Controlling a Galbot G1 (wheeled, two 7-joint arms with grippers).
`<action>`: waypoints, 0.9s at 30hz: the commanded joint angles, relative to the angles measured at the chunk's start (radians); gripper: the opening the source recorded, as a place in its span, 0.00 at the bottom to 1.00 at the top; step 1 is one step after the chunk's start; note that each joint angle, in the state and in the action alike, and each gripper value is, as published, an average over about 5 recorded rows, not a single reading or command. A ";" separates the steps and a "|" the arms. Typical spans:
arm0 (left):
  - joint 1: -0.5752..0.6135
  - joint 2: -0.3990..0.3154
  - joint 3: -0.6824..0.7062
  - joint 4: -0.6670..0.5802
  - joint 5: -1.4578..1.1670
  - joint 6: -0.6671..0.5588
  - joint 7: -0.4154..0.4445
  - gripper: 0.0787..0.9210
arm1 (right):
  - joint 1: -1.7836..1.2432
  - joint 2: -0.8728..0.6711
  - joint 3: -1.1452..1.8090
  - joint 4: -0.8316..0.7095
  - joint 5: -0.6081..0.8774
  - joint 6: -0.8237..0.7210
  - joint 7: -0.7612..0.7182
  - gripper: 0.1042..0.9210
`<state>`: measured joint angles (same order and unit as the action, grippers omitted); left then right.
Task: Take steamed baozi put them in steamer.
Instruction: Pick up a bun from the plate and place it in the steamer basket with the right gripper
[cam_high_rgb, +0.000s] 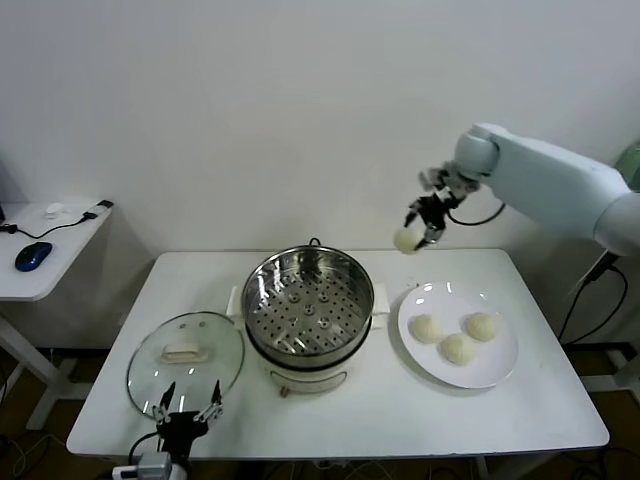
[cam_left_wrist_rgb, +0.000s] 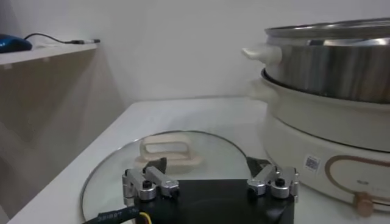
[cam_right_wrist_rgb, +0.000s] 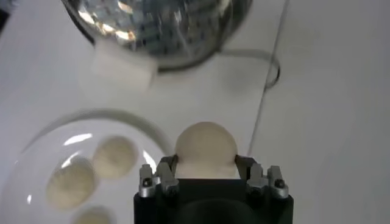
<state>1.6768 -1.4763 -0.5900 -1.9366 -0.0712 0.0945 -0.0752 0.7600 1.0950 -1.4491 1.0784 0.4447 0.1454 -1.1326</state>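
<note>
- The right gripper (cam_high_rgb: 428, 226) hangs in the air above the far edge of the white table (cam_high_rgb: 520, 405), over the stretch between the steamer and the plate, and well above both.
- Its fingers pinch one baozi (cam_right_wrist_rgb: 206, 150) from either side; in the right wrist view the bun sits snug between the two pads, bulging out beyond the fingertips.
- In the head view that held bun (cam_high_rgb: 407, 240) shows just below and to the left of the gripper, clear of the table surface.
- Three more baozi (cam_high_rgb: 457, 347) lie on the white plate (cam_high_rgb: 495, 372) at the right half of the table, close together in a loose triangle, none touching the gripper.
- The steamer (cam_high_rgb: 308, 305) stands at the middle of the table, lid off, its perforated tray bare; no bun lies inside it.
- The glass lid (cam_high_rgb: 186, 360) with its white handle lies flat on the table near the front left corner, just beside the steamer's base.
- The left gripper (cam_high_rgb: 187, 403) is parked low at the front left edge of the table, fingers spread wide, over the near rim of the lid and holding nothing.
- A side desk (cam_high_rgb: 45, 250) with a blue mouse (cam_high_rgb: 33, 255) stands off to the left, apart from the table.
</note>
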 joint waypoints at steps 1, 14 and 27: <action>-0.005 0.002 0.001 -0.003 -0.001 0.002 0.001 0.88 | 0.133 0.141 -0.092 0.323 -0.095 0.296 0.009 0.67; -0.004 0.002 0.007 -0.014 0.002 0.003 -0.001 0.88 | -0.232 0.299 0.100 -0.100 -0.692 0.573 0.118 0.67; -0.007 0.003 0.007 -0.003 0.001 0.003 -0.009 0.88 | -0.348 0.390 0.203 -0.335 -0.802 0.629 0.227 0.67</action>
<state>1.6708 -1.4752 -0.5822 -1.9416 -0.0689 0.0972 -0.0836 0.4973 1.4185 -1.3068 0.8822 -0.2175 0.7010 -0.9669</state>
